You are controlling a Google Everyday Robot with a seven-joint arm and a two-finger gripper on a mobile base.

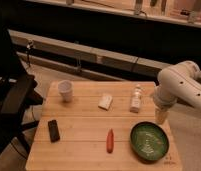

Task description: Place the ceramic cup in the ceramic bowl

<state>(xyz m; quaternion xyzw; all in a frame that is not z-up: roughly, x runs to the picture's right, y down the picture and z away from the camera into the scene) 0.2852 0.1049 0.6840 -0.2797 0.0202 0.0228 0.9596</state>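
Note:
The white ceramic cup (65, 90) stands upright at the far left corner of the wooden table (84, 150). The green ceramic bowl (149, 141) sits at the near right corner. My gripper (160, 116) hangs from the white arm (181, 86) at the table's right edge. It is well above the bowl and far from the cup. Nothing shows in the gripper.
A white block (105, 102) and a small bottle (136, 98) stand at the back middle of the table. A black flat object (53, 130) lies at the left and an orange-red carrot-like item (110, 140) in front. A black chair (11, 100) stands left of the table.

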